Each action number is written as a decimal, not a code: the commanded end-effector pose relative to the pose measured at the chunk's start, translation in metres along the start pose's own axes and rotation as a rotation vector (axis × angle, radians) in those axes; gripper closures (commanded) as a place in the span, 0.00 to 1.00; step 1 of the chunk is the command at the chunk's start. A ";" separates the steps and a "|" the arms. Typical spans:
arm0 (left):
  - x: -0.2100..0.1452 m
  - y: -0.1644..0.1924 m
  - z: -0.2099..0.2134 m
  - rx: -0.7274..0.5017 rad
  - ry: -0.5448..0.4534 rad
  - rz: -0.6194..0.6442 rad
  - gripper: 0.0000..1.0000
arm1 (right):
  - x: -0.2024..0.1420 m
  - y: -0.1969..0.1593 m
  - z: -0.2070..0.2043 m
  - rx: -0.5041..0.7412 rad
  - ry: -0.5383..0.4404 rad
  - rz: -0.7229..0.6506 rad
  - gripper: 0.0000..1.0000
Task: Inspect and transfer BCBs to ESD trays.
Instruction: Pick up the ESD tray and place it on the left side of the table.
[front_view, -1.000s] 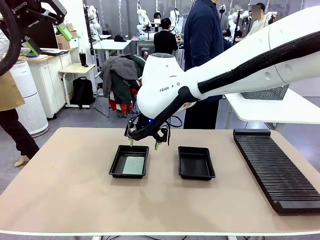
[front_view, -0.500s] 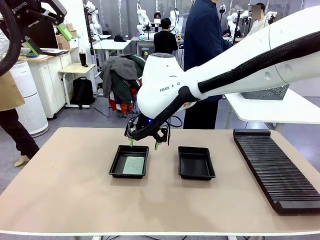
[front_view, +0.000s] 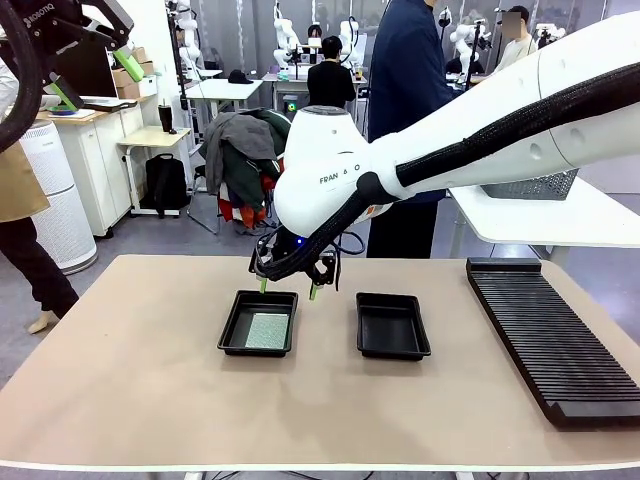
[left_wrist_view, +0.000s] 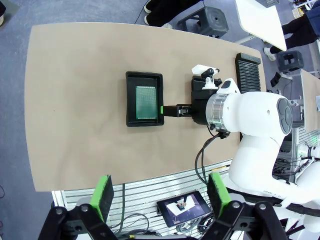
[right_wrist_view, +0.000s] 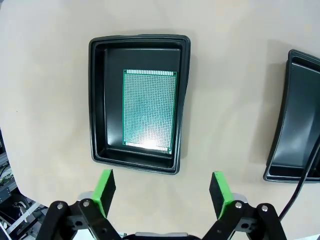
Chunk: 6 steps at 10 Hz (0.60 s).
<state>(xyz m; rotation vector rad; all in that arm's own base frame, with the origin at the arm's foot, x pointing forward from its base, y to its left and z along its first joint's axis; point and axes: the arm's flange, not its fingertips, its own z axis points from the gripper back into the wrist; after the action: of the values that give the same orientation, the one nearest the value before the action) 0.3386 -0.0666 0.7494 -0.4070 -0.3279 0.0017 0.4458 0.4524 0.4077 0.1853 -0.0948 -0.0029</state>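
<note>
A: Where is the green board (right_wrist_view: 150, 110) lying at this moment?

B: It is lying flat on the floor of one black tray (right_wrist_view: 96, 100). It is sitting closer to the long wall that is facing the second tray (right_wrist_view: 295, 125). The second tray is holding nothing.

A: And where are the two trays resting on the bench (front_view: 130, 370)?

B: They are resting side by side about the middle of the bench, a little toward its far edge, with a gap between them. The one with the board is lying nearer to the left edge. A long ribbed rack (front_view: 550, 340) is lying along the right edge, well apart from both.

A: What is the right gripper (right_wrist_view: 161, 174) doing?

B: It is hanging above the tray with the board, pointing down and not touching it. Its fingers are standing wide apart and are carrying nothing.

A: And the left gripper (left_wrist_view: 160, 179)?

B: It is hanging high up on the left side and looking down on the whole bench. Its green pads (left_wrist_view: 103, 192) are also standing far apart, with nothing between them.

A: Is somebody standing at the bench?

B: A person (front_view: 405, 100) in a dark coat is standing behind the far edge. The right arm (front_view: 480, 130) is hiding the hands, so I cannot tell what they are doing.
</note>
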 end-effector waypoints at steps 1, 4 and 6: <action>0.000 0.001 -0.001 -0.002 0.000 0.003 0.00 | -0.001 0.000 -0.001 0.001 -0.004 -0.003 0.00; 0.000 0.000 0.000 0.000 0.000 0.000 0.00 | 0.000 0.000 0.000 0.000 0.000 0.000 0.00; 0.011 0.000 -0.048 0.080 0.072 -0.029 0.00 | -0.008 -0.028 0.035 0.156 0.010 -0.041 0.00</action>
<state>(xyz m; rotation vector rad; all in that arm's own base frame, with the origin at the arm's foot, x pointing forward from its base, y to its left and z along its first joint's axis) 0.3511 -0.0761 0.7314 -0.3812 -0.2877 -0.0087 0.4483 0.4446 0.4252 0.2504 -0.0886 -0.0309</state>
